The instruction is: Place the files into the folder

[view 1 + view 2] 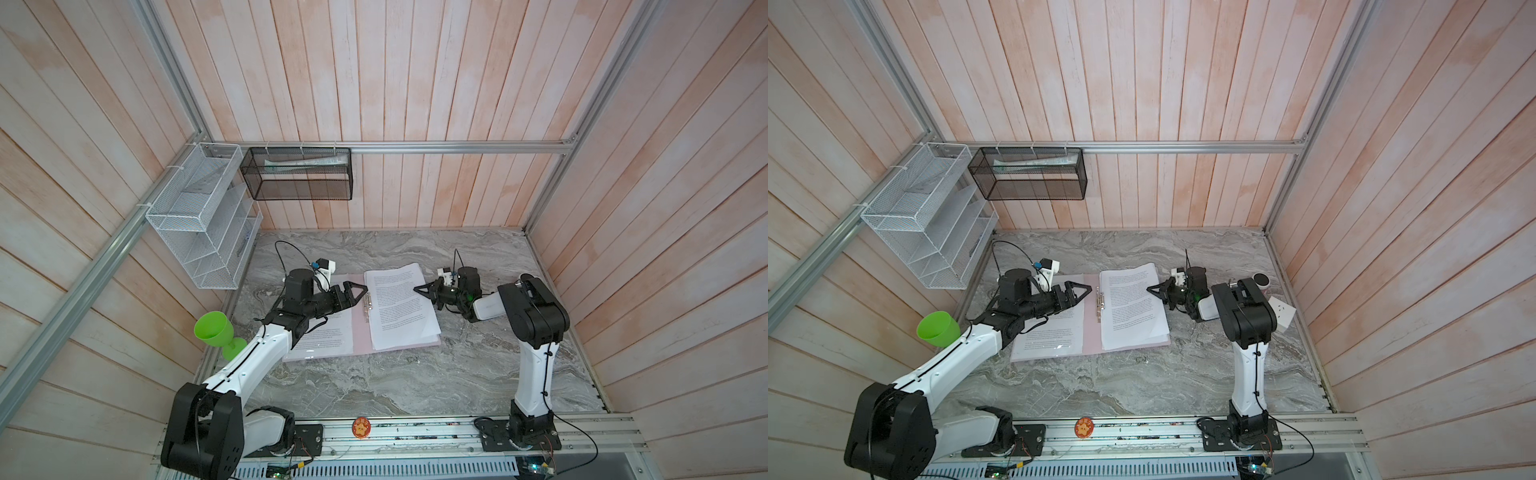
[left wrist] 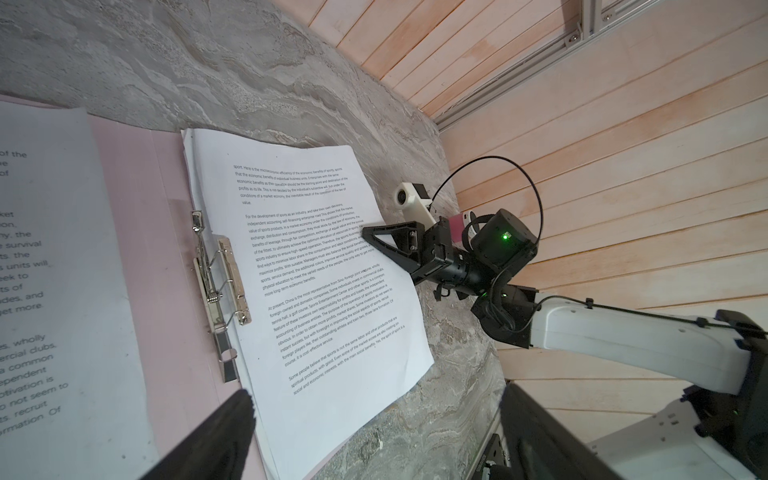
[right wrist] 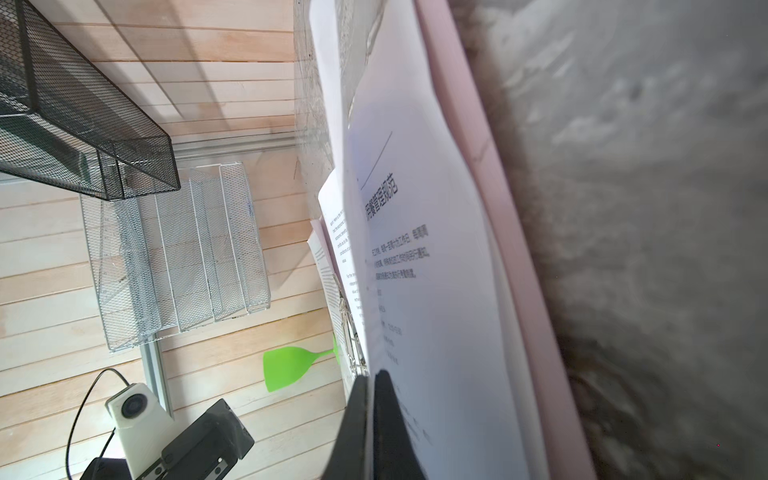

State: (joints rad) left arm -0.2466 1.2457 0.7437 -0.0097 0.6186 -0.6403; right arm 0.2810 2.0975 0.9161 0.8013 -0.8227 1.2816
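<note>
The pink folder (image 1: 361, 332) lies open on the marble surface (image 1: 415, 382), with the files (image 1: 399, 303) stacked on its right cover. The left gripper (image 1: 358, 294) hangs spread beside the spine. The right gripper (image 1: 417, 289) is clenched, its tip on the files' right edge.

The table (image 1: 374, 386) is a grey, marble-veined slab; the folder (image 1: 360, 338) lies open and flat on it, left of the middle, both pink covers down, spine running away from the near edge; the files (image 1: 399, 307) rest on those covers rather than on the slab, the right-hand stack askew and overshooting the folder's far edge; by the right wall, in a top view, a small round object (image 1: 1261, 280) and a white block (image 1: 1282, 318) sit on the slab; a green cup (image 1: 212, 332) stands at the left edge, its footing hidden
</note>
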